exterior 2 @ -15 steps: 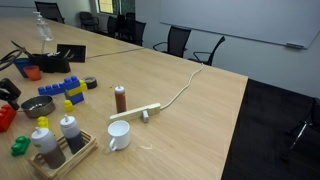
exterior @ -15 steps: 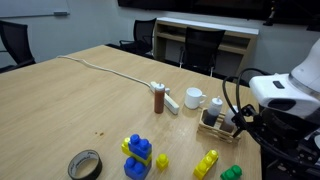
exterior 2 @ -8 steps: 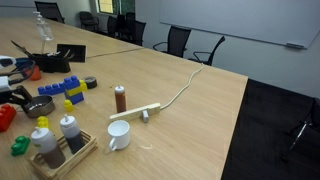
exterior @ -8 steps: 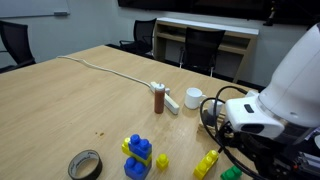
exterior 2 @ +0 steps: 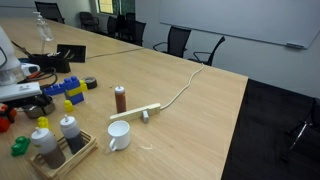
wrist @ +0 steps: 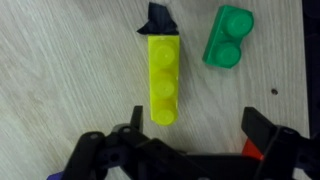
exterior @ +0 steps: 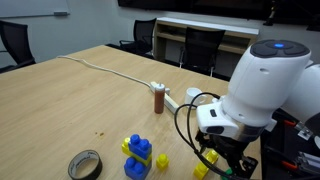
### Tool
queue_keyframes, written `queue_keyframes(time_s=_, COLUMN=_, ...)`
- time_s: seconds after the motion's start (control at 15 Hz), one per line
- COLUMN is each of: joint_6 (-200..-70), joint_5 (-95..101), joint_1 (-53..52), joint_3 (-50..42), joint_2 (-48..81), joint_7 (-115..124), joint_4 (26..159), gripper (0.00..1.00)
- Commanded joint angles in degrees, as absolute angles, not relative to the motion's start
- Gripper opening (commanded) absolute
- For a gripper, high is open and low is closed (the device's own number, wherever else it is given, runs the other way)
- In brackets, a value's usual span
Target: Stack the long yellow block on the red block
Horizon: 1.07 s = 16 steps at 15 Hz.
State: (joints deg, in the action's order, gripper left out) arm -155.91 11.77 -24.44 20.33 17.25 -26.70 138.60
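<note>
The long yellow block (wrist: 163, 80) lies flat on the wooden table, lengthwise away from the wrist camera. In an exterior view most of it (exterior: 203, 169) shows under the arm. My gripper (wrist: 198, 125) is open and empty above the table. Its left finger is just beside the block's near end, and the block lies in the left part of the gap between the fingers. A red patch (wrist: 256, 150), probably the red block, shows behind the right finger. The gripper also shows in both exterior views (exterior: 222, 163) (exterior 2: 25, 98).
A green brick (wrist: 228, 50) lies right of the yellow block, with a small black piece (wrist: 158, 18) at its far end. Nearby are a blue and yellow stack (exterior: 137, 155), a tiny yellow brick (exterior: 161, 161), a tape roll (exterior: 85, 164), a brown bottle (exterior: 159, 99), a mug (exterior 2: 118, 135) and a bottle tray (exterior 2: 60, 142).
The arm has swung in from the side and come down over the yellow and green bricks. The blocks have not moved.
</note>
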Motion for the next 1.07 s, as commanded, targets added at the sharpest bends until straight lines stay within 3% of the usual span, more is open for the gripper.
queue_keyframes(time_s=0.0, joint_6=-154.62, joint_5=14.22, joint_1=-22.46, joint_3=21.30, joint_2=20.62, joint_7=-27.00, joint_4=135.43, gripper=1.00)
queue_keyframes(time_s=0.33, joint_6=-154.78, joint_5=15.62, joint_1=-22.55, joint_3=20.82, joint_2=23.16, joint_7=-25.80, joint_4=134.37, gripper=1.00)
queue_keyframes(time_s=0.4, joint_6=-155.05, joint_5=16.07, joint_1=-22.67, joint_3=20.65, joint_2=23.46, joint_7=-25.52, joint_4=134.25, gripper=0.95)
queue_keyframes(time_s=0.47, joint_6=-155.26, joint_5=16.68, joint_1=-22.86, joint_3=20.37, joint_2=23.71, joint_7=-25.26, joint_4=134.16, gripper=0.73)
queue_keyframes(time_s=0.6, joint_6=-155.54, joint_5=18.50, joint_1=-23.48, joint_3=19.49, joint_2=23.83, joint_7=-24.23, joint_4=134.05, gripper=0.68)
queue_keyframes(time_s=1.0, joint_6=-155.60, joint_5=25.93, joint_1=-25.12, joint_3=16.51, joint_2=23.90, joint_7=-20.39, joint_4=133.35, gripper=0.26)
